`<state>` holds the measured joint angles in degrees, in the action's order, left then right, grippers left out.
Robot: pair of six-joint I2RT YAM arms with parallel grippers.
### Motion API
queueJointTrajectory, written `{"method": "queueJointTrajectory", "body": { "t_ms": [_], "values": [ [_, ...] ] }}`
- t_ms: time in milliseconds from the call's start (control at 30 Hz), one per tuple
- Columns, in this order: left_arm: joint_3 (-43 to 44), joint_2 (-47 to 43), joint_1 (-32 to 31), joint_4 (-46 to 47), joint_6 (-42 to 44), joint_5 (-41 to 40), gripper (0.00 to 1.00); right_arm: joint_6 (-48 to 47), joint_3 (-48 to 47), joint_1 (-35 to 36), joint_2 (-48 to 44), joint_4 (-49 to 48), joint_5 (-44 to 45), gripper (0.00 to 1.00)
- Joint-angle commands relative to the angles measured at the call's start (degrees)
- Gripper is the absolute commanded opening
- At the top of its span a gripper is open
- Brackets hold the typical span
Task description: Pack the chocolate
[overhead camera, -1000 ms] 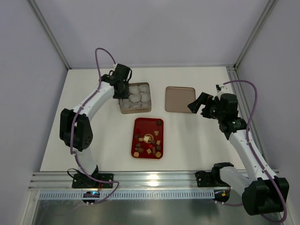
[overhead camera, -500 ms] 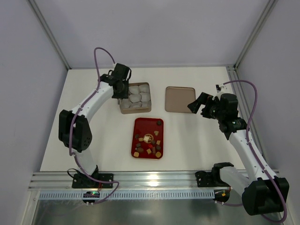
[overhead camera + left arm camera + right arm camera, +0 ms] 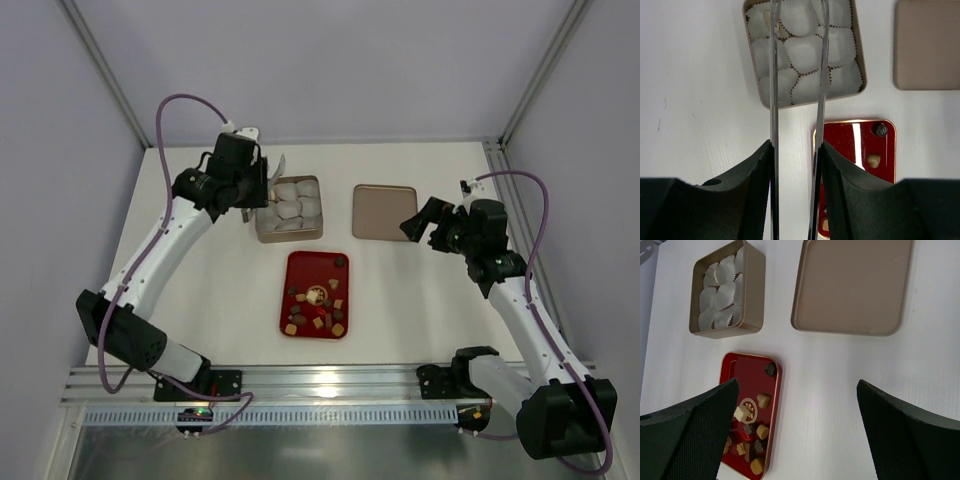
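Several chocolates (image 3: 318, 312) lie loose in the red tray (image 3: 305, 268) at mid-table, toward the near edge. Left gripper (image 3: 272, 185) hangs parted and empty over the tin (image 3: 288, 238); right gripper (image 3: 797, 385) gapes empty. Approach one isolated candy vertically, straddle it, close gently.

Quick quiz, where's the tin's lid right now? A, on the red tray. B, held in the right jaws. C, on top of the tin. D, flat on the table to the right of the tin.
D: the lid lies flat on the table, to the right of the open tin and apart from it.
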<state>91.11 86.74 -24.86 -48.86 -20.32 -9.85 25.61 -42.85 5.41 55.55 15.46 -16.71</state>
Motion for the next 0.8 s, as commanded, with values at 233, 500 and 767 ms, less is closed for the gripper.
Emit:
{"method": "queueJointTrajectory", "body": {
  "t_ms": [233, 500, 767],
  "values": [
    [-10.7, -12.9, -14.4, -6.0, -3.4, -0.8, 0.41, -0.3, -0.5, 0.5, -0.1, -1.8, -0.1, 1.00],
    [-19.4, -19.9, -24.5, -9.7, -8.0, -0.4, 0.40, -0.4, -0.3, 0.7, 0.0, -1.9, 0.1, 1.00],
    [-24.7, -21.1, -30.3, -12.1, -10.0, 0.5, 0.40, -0.6, -0.2, 0.7, 0.1, -1.8, 0.4, 1.00]
  ]
}}
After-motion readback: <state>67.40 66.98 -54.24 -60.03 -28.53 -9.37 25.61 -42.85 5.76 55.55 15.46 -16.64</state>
